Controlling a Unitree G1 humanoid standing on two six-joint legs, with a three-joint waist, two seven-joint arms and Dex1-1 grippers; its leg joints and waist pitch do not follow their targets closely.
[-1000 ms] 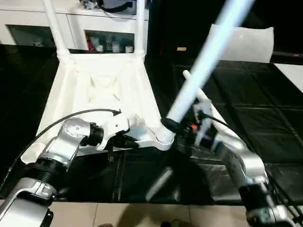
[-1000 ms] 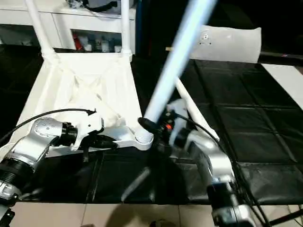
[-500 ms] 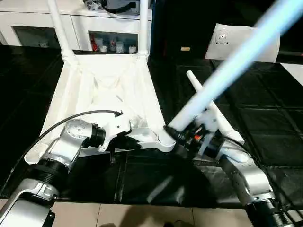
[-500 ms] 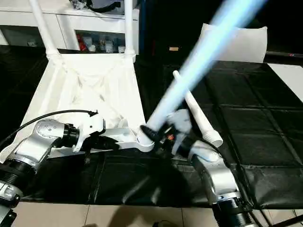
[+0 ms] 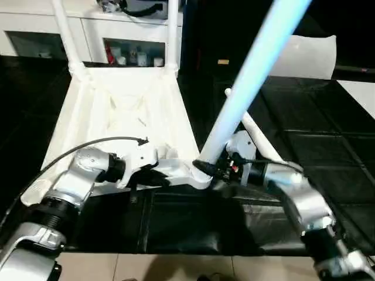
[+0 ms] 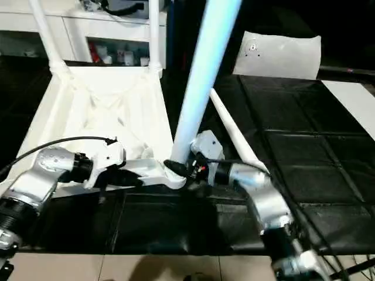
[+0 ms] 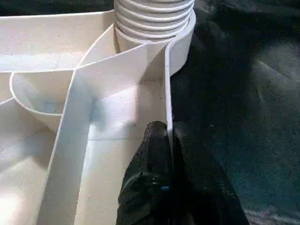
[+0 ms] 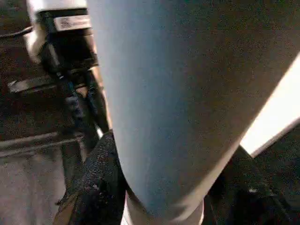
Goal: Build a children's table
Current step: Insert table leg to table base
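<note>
The white tabletop [image 5: 117,111] lies upside down on the black mat, ribs up. Two legs [image 5: 63,29] [image 5: 172,35] stand in its far corner sockets. My left gripper [image 5: 157,175] is shut on the tabletop's near rim [image 7: 166,93], its black fingers [image 7: 157,154] pinching the thin wall just beside the near right corner socket. My right gripper [image 5: 206,167] is shut on the base of a third leg [image 5: 246,76], which rises from that socket [image 5: 202,175] leaning up and to the right. The leg's ridged end [image 7: 154,18] sits in the socket. Another leg [image 6: 234,137] lies loose on the mat behind my right arm.
A white pillow-like block [image 5: 307,55] stands at the back right. A flat white strip [image 5: 360,93] lies at the right edge. White cabinets [image 5: 35,35] with small items line the back. The mat's front edge meets tiled floor [image 5: 176,266] close below my arms.
The held leg tipped further right half a second ago and has now swung back more upright, foot still at the socket. My right forearm shifted with it. The left gripper kept its hold.
</note>
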